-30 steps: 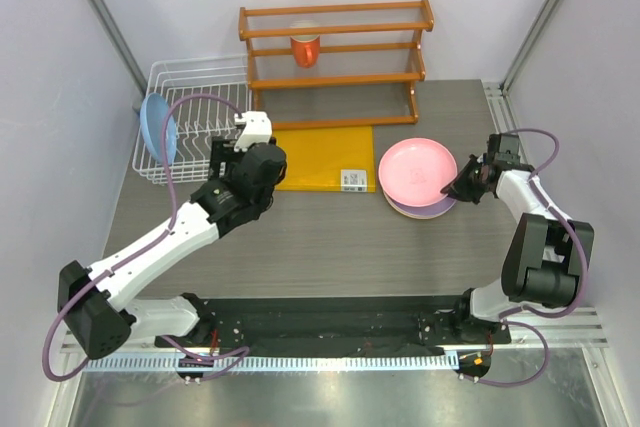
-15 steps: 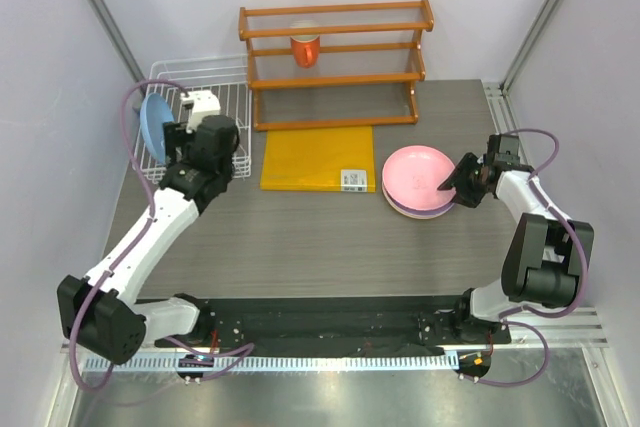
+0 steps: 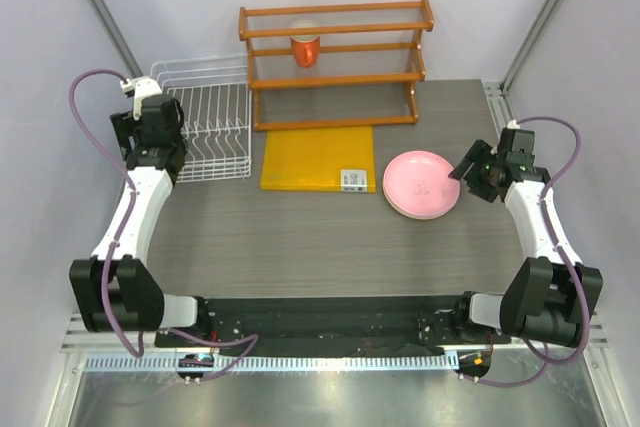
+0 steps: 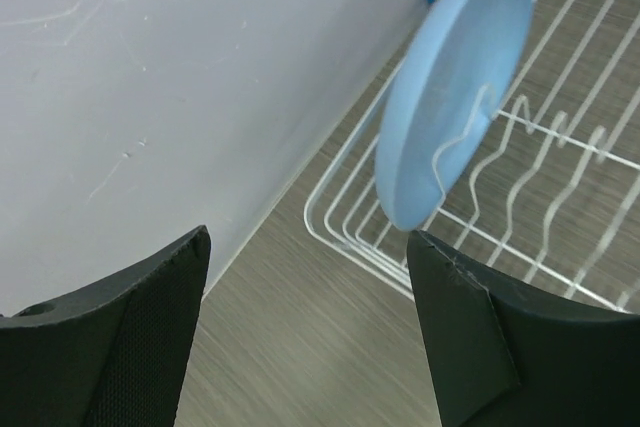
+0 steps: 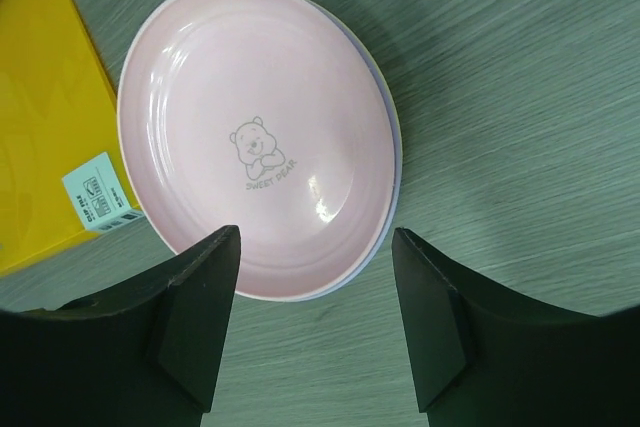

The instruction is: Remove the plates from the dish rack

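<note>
**Top external view.** The left hand (image 3: 150, 134) has swung from the yellow rectangular mat (image 3: 318, 157) to the left end of the white wire dish rack (image 3: 215, 112). The right hand (image 3: 472, 169) has backed off the round pink plastic plate (image 3: 422, 184), which lies stacked on the surface well right of the rack. One plate is judged outstanding.

**Left wrist view.** The fingers are spread and hold nothing. The light blue round plate (image 4: 450, 97) stands tilted in the rack's left end. A divider prong crosses its face, and the wall is close beside the rack.

**Right wrist view.** The fingers are parted and empty above the stack. A lilac plate rim (image 5: 392, 177) shows beneath the pink one.
</note>
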`<action>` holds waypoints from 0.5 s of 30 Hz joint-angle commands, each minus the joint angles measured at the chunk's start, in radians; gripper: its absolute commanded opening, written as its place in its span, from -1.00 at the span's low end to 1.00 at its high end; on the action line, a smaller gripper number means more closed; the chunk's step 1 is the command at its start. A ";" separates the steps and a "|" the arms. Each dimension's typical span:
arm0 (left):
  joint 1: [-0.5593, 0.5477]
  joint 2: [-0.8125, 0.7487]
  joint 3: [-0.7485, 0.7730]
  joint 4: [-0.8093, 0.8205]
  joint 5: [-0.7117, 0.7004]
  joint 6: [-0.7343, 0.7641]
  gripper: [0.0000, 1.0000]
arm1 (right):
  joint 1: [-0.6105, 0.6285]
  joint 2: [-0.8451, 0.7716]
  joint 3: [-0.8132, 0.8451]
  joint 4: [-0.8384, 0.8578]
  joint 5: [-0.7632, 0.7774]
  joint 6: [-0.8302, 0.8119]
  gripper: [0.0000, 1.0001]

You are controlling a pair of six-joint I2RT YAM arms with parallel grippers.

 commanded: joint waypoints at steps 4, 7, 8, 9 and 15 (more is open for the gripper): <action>0.091 0.144 0.032 0.192 0.012 0.014 0.53 | -0.002 -0.022 0.006 0.006 0.016 -0.023 0.36; 0.093 0.206 0.055 0.223 0.020 0.024 0.50 | -0.002 0.010 0.006 0.021 -0.006 -0.023 0.36; 0.094 0.217 0.061 0.226 0.036 0.026 0.47 | -0.002 0.015 0.009 0.023 -0.012 -0.023 0.36; 0.093 0.243 0.072 0.236 0.041 0.023 0.47 | -0.002 0.022 0.009 0.027 -0.019 -0.023 0.36; 0.097 0.326 0.142 0.246 0.073 0.020 0.46 | -0.003 0.036 -0.004 0.042 -0.041 -0.021 0.36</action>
